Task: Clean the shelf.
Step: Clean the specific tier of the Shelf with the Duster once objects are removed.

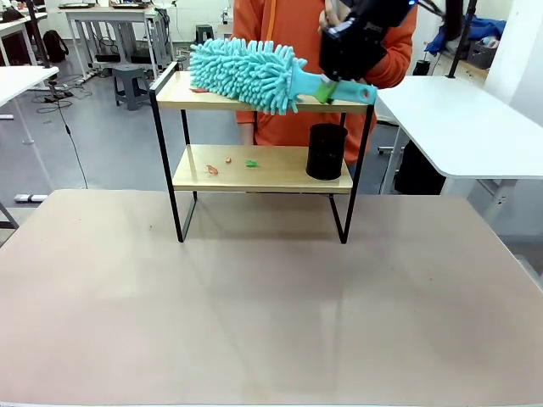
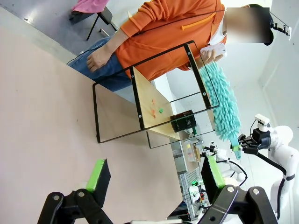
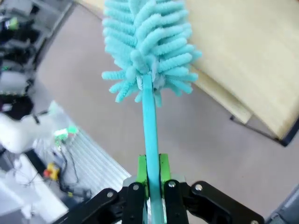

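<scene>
The beige worktop (image 1: 271,305) takes the whole near part of the front view. Behind its far edge is a person in an orange top (image 1: 293,21); in the left wrist view one hand (image 2: 99,58) of this person rests on the leg.

The shelf (image 1: 280,174) stands on the far middle part of the worktop, on its four black legs, with both wooden boards level. At the top board the right gripper holds a teal fluffy duster (image 1: 246,75). Its head covers the left and middle part of the board, and its thin handle (image 1: 348,91) points to the right end.

The right gripper (image 3: 153,168) comes from above at the right end of the shelf. Its jaws are closed on the duster handle, with the green pads pressing on both sides of it.

The left gripper (image 2: 156,177) is well above the worktop, well apart from the shelf. Its jaws are wide open and hold nothing.

A black cup (image 1: 326,153) stands upright on the right part of the lower board. Left of it on the same board lie small scraps: some orange bits (image 1: 211,170) and one green bit (image 1: 251,163).
</scene>
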Tool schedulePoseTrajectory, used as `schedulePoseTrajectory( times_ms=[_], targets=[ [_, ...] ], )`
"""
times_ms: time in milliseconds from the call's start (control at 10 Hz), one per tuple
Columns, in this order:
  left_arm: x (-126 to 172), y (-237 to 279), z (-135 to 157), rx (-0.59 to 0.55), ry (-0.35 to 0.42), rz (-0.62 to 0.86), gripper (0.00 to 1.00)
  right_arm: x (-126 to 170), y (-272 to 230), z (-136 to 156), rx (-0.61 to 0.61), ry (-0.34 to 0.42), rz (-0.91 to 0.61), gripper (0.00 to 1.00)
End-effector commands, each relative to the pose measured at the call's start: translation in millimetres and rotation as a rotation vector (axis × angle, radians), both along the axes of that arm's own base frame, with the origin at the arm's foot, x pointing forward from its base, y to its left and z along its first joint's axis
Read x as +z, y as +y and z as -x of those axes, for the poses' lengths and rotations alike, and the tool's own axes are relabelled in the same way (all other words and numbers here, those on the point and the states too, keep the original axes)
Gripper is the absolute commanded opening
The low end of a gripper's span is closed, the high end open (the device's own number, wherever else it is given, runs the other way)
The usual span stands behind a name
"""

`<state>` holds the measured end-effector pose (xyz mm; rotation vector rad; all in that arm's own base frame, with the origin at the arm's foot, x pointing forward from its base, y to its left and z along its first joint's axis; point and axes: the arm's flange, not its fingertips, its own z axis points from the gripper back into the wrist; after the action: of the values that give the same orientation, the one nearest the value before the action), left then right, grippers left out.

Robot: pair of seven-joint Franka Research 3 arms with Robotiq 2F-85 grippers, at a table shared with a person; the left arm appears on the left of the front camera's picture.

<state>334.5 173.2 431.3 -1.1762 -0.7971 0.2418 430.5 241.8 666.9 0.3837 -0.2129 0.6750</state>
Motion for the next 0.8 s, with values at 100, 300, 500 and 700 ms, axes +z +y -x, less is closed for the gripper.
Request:
schedulePoseTrajectory(
  times_ms=[100, 300, 500, 700],
  targets=[
    [1.7, -0.3, -0.1, 0.000, -0.020, 0.007, 1.00, 9.9, -52.3, 35.4, 0.338, 0.127, -0.019, 0.13],
    [1.7, -0.3, -0.1, 0.000, -0.020, 0.007, 1.00, 19.3, -115.7, 77.5, 0.460, 0.222, -0.175, 0.13],
    [1.7, -0.3, -0.1, 0.000, -0.020, 0.007, 1.00, 10.3, -166.1, 99.4, 0.389, 0.221, -0.307, 0.13],
    [1.7, -0.3, -0.1, 0.000, -0.020, 0.007, 1.00, -9.9, -188.1, 95.8, 0.315, 0.261, -0.388, 0.13]
  ],
)
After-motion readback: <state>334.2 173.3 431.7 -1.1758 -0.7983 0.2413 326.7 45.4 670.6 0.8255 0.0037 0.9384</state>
